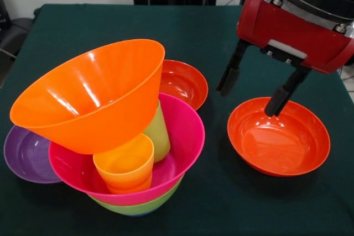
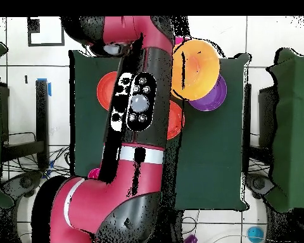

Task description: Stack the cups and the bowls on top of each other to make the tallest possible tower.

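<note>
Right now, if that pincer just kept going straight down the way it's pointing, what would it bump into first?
Most likely the red-orange bowl right under it. The open pincer points down over the bowl's far rim, one finger already over its inside. How high it hangs is hard to judge.

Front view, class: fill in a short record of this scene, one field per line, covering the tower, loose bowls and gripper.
tower base: lime-green bowl under magenta bowl
inside magenta bowl: yellow-orange cup, green cup
top: orange bowl, tilted, resting on the cups
loose bowls: purple bowl, two red-orange bowls
gripper: open, above the nearer red-orange bowl
</note>
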